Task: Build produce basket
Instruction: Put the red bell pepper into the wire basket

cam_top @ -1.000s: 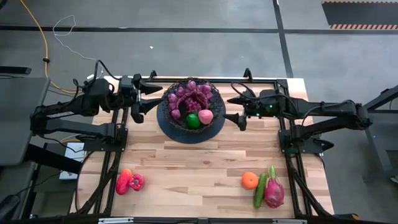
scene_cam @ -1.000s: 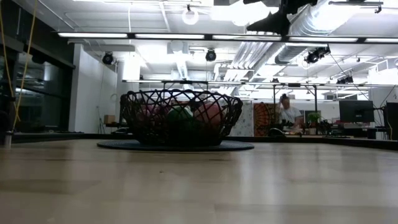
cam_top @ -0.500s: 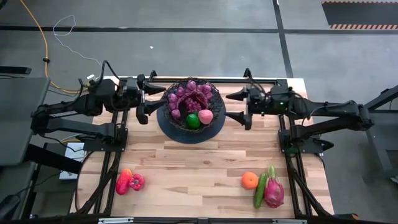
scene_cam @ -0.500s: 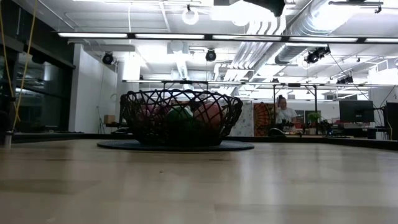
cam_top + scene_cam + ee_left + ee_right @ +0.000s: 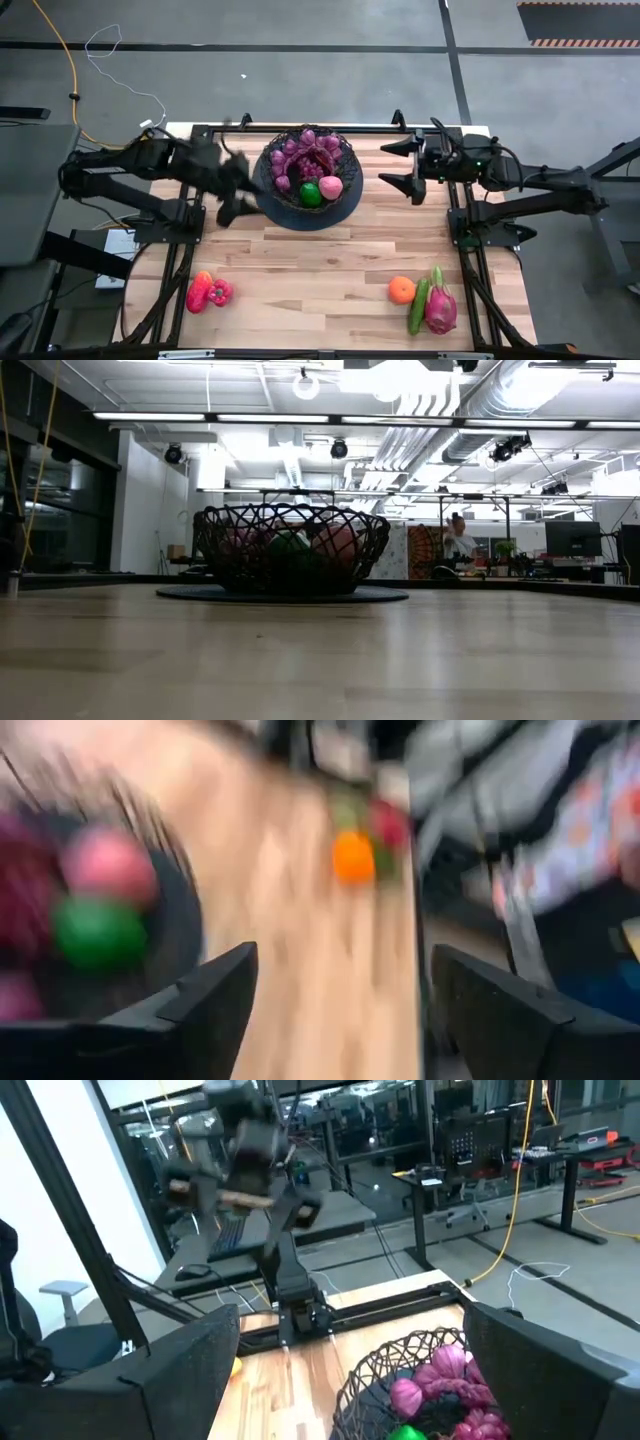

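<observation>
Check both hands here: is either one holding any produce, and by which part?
Nothing is held. The left hand and the right hand are both open and empty, on either side of the basket.

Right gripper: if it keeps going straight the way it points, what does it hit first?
Likely the basket. The right gripper, jaws open, points across the table at it, nothing between. It looks raised, so it may pass over the rim; height is unclear.
</observation>
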Motion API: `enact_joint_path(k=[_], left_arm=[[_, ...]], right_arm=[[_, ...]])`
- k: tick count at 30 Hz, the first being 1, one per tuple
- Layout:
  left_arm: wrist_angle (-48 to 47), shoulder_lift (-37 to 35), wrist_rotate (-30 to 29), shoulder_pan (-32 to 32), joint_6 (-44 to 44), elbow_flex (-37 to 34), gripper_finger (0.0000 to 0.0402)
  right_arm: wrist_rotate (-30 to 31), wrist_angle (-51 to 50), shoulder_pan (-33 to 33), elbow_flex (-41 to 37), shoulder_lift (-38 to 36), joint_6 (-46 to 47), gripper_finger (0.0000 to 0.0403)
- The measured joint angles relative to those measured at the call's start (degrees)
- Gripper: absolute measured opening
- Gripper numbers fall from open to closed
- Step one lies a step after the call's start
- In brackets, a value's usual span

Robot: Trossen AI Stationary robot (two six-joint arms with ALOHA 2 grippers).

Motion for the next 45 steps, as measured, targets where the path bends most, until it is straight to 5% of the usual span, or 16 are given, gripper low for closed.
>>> enact_joint_path(k=[10,24,34,45], left_arm=[[-19.4,10.3,7.0,-22.9,-15.4,4.4,0.0335],[-24.3,24.8,-13.3,-51.1,-33.6,4.4,0.0337],[-24.2,37.0,-15.6,-56.6,-35.0,4.4,0.0339],[-25.0,36.7,-17.1,-54.1,-28.4,4.2,0.0394]], right_arm=[[2.9,0.0,0.0,0.0,-1.1,0.1,0.0374],[3.0,-0.3,0.0,0.0,-1.0,0.5,0.0374],[3.6,-1.5,0.0,0.0,-1.0,0.4,0.0374],[3.6,-1.7,0.0,0.0,-1.0,0.4,0.0374]])
